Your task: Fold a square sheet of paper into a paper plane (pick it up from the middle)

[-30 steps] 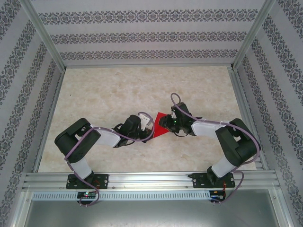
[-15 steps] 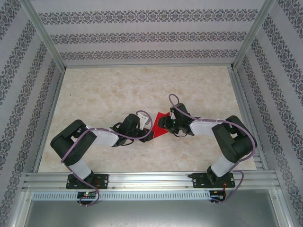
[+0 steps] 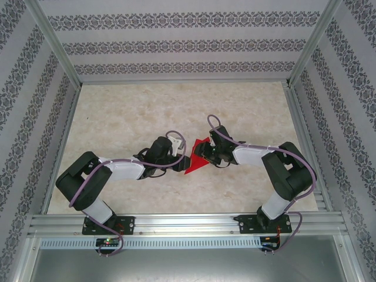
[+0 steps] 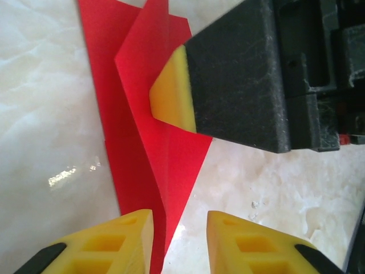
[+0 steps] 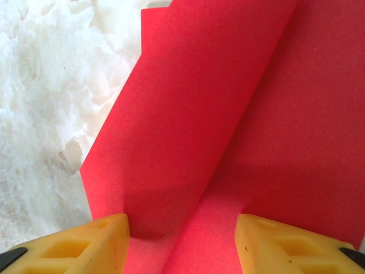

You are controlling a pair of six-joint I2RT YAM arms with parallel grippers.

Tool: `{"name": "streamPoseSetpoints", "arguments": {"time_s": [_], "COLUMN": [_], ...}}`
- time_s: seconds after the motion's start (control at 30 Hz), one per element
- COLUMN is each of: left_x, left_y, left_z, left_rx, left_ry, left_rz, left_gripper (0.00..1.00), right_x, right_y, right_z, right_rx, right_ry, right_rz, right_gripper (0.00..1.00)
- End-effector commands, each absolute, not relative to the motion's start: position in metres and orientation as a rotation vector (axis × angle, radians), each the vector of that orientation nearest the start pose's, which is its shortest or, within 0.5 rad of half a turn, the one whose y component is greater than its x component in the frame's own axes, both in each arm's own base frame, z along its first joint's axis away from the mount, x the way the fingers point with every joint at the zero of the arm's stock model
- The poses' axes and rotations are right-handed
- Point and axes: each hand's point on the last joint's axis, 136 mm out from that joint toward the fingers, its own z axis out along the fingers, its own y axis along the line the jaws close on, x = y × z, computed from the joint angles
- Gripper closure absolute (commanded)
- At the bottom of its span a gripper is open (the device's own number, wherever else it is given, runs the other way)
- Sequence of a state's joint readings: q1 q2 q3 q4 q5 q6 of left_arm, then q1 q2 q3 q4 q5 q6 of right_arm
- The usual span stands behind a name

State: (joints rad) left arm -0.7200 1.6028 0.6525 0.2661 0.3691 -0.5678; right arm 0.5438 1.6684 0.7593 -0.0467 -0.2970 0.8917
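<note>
The pale marbled table [image 3: 129, 111] carries everything, and both black arms meet at its middle. Over the last second the left arm [image 3: 117, 167] has lifted its gripper a little and the right gripper [image 3: 258, 154] has stayed almost still. Between them lies the thin bright red sheet of paper [image 3: 192, 163], already creased. It now shows a longer point running toward the near left than it did a moment ago, so I judge that a fold has just been laid and is being let go. From the left wrist I see the yellow-padded left fingers [image 4: 128, 240] standing apart, with bare table between them and the paper's lower tip just beside one pad. One pad of the right fingers [image 4: 171, 94] rests on the upper flap. From the right wrist those fingers stand wide open astride a raised flap. That flap is not flat yet, so the crease probably wants pressing.
</note>
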Motion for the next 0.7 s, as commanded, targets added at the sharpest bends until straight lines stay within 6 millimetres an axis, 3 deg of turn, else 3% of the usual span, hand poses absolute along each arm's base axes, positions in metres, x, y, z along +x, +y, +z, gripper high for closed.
{"name": "streamPoseSetpoints", "arguments": {"time_s": [0.0, 0.27, 0.67], "left_x": [0.264, 0.264, 0.27], "left_y": [-0.322, -0.332, -0.321], "left_z": [0.082, 0.071, 0.045], "left_rx": [0.378, 0.395, 0.356], "left_ry": [2.404, 2.447, 2.54], "left_rz": [-1.15, -1.207, -1.061], "left_gripper": [0.72, 0.81, 0.87], "right_x": [0.286, 0.279, 0.276], "right_y": [0.219, 0.213, 0.214], "right_z": [-0.004, -0.014, -0.015], "right_rx": [0.451, 0.537, 0.526], "right_ry": [2.828, 2.874, 2.888], "right_rz": [0.687, 0.619, 0.614], "right_gripper": [0.46, 0.45, 0.44]}}
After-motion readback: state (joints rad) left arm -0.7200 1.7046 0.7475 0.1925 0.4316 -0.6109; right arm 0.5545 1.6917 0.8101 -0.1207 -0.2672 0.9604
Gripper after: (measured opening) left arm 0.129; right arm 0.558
